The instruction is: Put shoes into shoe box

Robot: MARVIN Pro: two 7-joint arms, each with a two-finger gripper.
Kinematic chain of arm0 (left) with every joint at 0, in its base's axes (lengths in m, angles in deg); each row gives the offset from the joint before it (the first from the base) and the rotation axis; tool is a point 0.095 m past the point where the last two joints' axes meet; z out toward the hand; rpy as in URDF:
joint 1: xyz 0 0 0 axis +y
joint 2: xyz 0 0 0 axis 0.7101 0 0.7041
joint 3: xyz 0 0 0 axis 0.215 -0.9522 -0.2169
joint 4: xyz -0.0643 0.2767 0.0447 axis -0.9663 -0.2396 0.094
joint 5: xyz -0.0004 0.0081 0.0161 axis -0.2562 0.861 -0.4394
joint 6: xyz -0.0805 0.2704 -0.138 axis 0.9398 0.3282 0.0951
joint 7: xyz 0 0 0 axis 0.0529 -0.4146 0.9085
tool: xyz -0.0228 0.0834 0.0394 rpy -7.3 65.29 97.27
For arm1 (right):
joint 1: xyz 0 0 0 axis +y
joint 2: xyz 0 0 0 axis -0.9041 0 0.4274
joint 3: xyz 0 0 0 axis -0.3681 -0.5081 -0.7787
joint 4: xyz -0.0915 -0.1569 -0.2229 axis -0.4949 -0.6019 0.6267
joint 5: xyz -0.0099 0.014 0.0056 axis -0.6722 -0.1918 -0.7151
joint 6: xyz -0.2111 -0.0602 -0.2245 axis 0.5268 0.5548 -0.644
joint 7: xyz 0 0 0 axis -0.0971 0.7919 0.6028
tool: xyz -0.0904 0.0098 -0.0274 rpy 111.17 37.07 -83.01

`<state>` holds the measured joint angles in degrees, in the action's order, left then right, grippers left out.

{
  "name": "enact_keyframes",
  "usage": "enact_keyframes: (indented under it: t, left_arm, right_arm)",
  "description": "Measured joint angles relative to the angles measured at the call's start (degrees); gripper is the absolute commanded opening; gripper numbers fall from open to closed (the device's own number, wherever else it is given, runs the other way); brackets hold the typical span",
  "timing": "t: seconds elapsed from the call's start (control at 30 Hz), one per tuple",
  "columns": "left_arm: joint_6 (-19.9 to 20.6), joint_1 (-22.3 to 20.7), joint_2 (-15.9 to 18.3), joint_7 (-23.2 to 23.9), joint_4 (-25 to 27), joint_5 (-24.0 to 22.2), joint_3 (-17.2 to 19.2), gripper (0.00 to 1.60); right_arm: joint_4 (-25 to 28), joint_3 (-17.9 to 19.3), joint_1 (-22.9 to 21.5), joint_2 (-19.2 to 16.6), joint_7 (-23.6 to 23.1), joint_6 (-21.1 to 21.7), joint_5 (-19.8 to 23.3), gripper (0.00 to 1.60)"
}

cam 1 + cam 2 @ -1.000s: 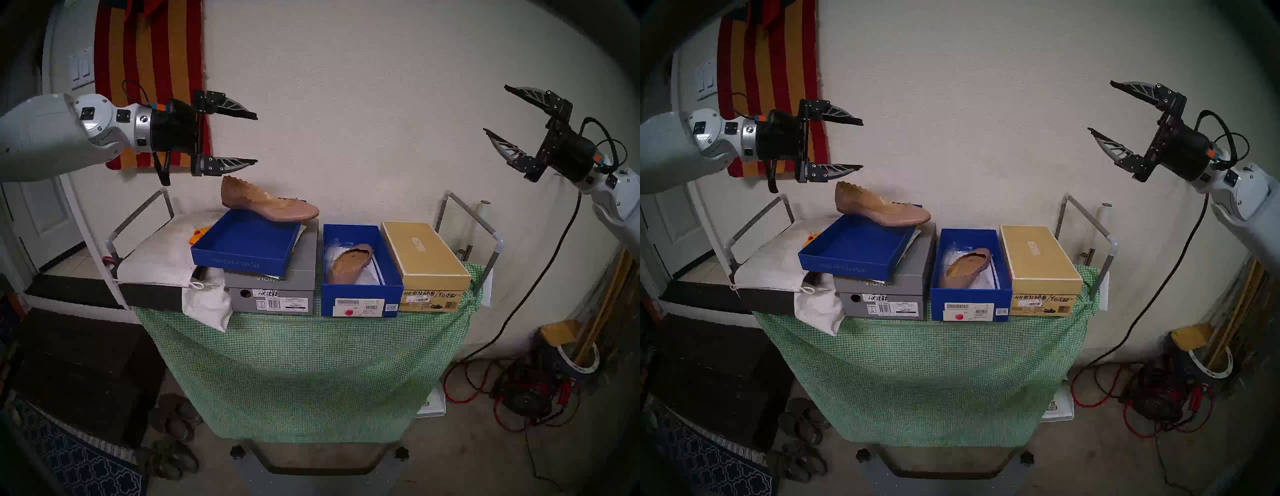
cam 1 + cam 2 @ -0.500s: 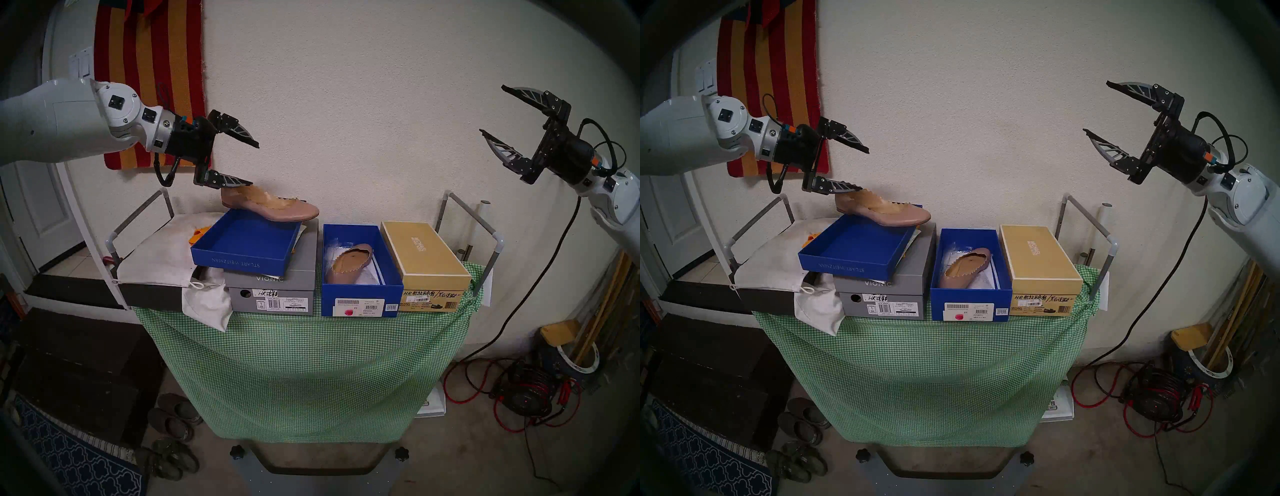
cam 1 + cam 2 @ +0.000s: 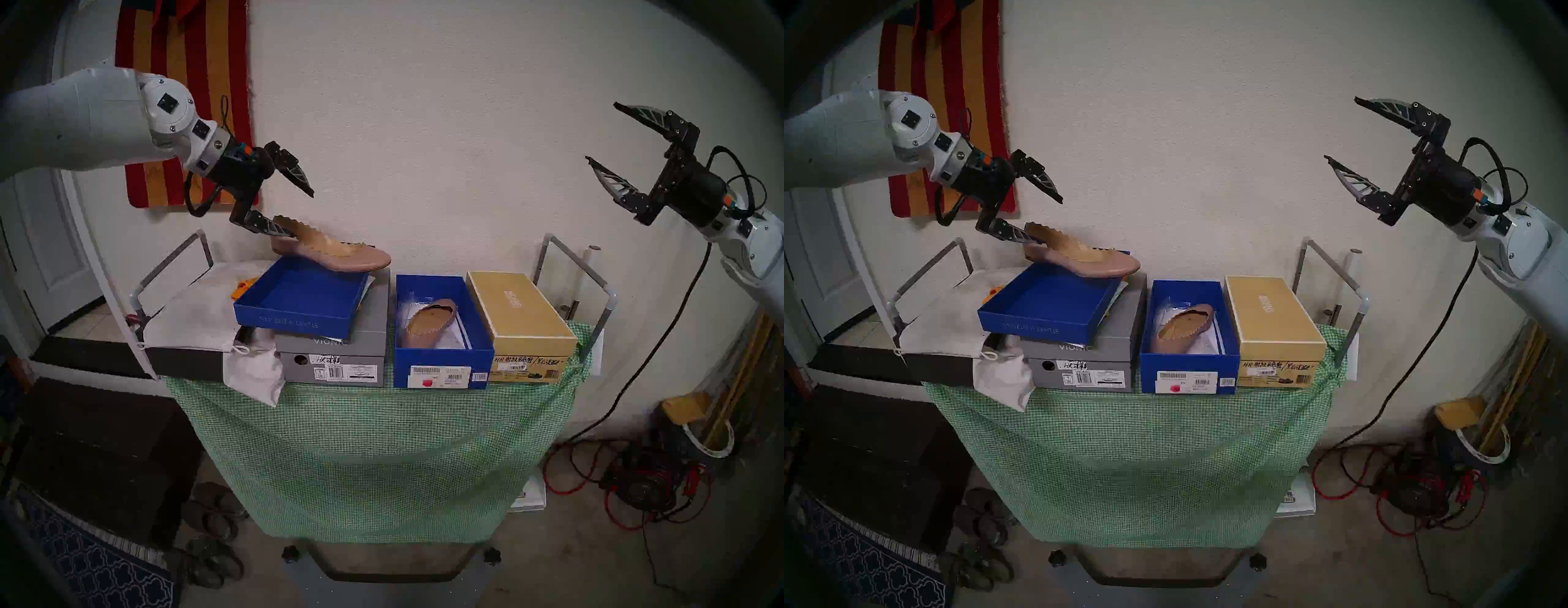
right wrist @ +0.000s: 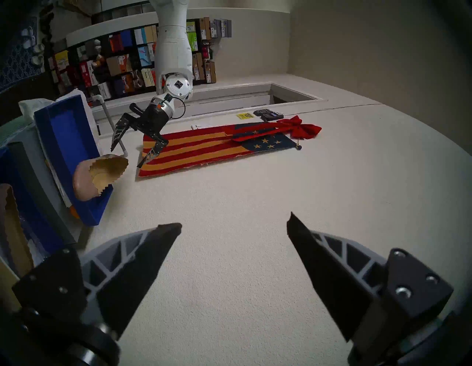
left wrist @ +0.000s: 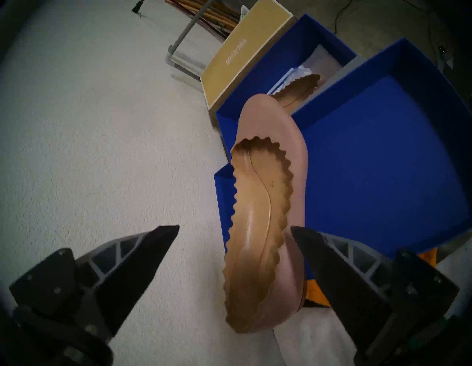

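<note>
Our left gripper (image 3: 302, 214) is spread wide around the heel of a dusty-pink flat (image 3: 335, 250), one finger beside its outer side. This scalloped, tan-lined shoe perches on the far rim of a shallow blue tray (image 3: 297, 316) atop a grey box (image 3: 335, 356). Its mate (image 3: 428, 322) lies inside the deep blue shoe box (image 3: 441, 365) alongside, on a green-checked cloth (image 3: 373, 450). Our right gripper (image 3: 604, 131) hangs spread in open air near the bare wall.
</note>
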<state>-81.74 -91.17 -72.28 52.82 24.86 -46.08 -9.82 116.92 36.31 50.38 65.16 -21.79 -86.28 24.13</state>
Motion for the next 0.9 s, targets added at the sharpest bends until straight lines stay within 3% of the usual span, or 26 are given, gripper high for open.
enact_keyframes:
  t: [0.9]
  left_arm:
    - [4.5, -1.9, -5.0, 14.0, 0.3, -4.1, 2.5, 1.60]
  right_arm:
    - [1.1, 0.4, 1.8, -0.1, 10.9, 0.0, -7.6, 1.60]
